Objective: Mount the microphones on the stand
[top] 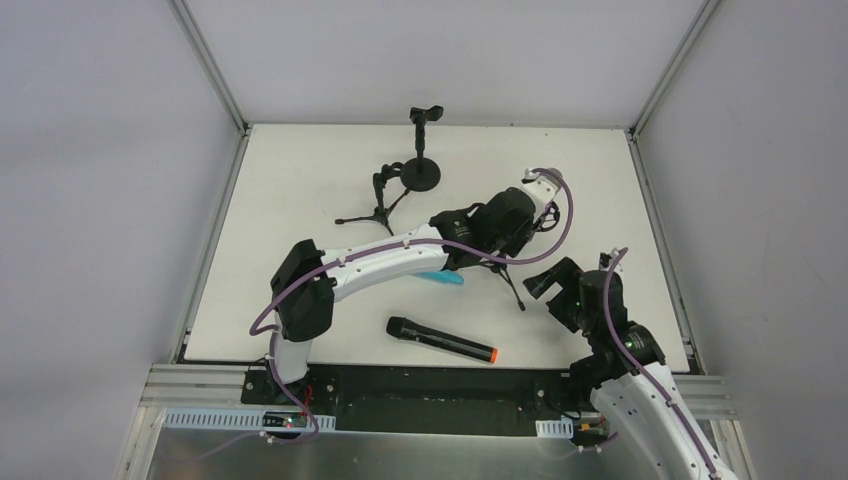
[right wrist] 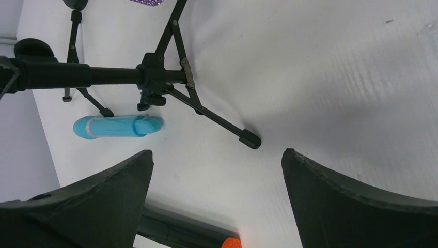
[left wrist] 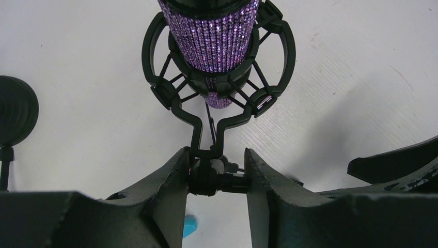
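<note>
The glittery purple microphone (left wrist: pixel 214 41) sits in the black shock mount (left wrist: pixel 155 88) of a tripod stand (top: pixel 512 285). My left gripper (left wrist: pixel 216 173) is shut on that stand's swivel joint just below the mount; in the top view it (top: pixel 520 222) is right of centre. The turquoise microphone (top: pixel 447 281) lies on the table, partly under my left arm, and shows in the right wrist view (right wrist: pixel 116 126). The black microphone with the orange end ring (top: pixel 440 340) lies near the front edge. My right gripper (right wrist: pixel 217 160) is open and empty above the table, near the tripod's foot (right wrist: pixel 249 139).
A round-base stand (top: pixel 423 172) with an empty clip (top: pixel 427 112) stands at the back. A small tripod stand (top: pixel 380 200) is next to it on the left. The white table (top: pixel 300 180) has raised rails on both sides.
</note>
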{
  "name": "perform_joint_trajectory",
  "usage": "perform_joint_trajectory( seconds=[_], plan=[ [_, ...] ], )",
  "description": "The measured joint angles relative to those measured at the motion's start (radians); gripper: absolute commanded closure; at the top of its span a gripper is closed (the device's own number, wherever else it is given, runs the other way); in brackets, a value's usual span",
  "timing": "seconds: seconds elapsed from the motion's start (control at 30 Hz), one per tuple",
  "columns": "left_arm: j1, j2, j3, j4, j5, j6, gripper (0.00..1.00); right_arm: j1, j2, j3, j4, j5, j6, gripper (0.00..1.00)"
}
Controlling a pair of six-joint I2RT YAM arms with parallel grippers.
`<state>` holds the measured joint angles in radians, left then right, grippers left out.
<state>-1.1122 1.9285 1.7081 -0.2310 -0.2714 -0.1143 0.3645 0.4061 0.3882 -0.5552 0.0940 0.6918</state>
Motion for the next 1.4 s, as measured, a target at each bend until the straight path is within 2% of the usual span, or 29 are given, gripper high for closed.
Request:
perform_joint_trajectory(
  seconds=[0.53, 0.8, 1.1, 1.4],
  plan=[
    [0.006, -0.003, -0.006, 0.000, -0.033, -0.012, 1.00, 0.009, 0.021, -0.061, 0.257, -0.009, -0.158, 0.05],
    [0.041, -0.031, -0.031, -0.011, -0.014, -0.055, 1.00, 0.063, 0.007, -0.160, 0.419, 0.007, -0.187, 0.06],
    [0.047, -0.037, -0.034, -0.022, -0.014, -0.061, 1.00, 0.225, 0.029, -0.174, 0.616, 0.103, -0.330, 0.06],
    [0.047, -0.037, -0.035, -0.022, -0.014, -0.060, 1.00, 0.403, 0.133, -0.259, 0.922, 0.209, -0.548, 0.07]
  ],
)
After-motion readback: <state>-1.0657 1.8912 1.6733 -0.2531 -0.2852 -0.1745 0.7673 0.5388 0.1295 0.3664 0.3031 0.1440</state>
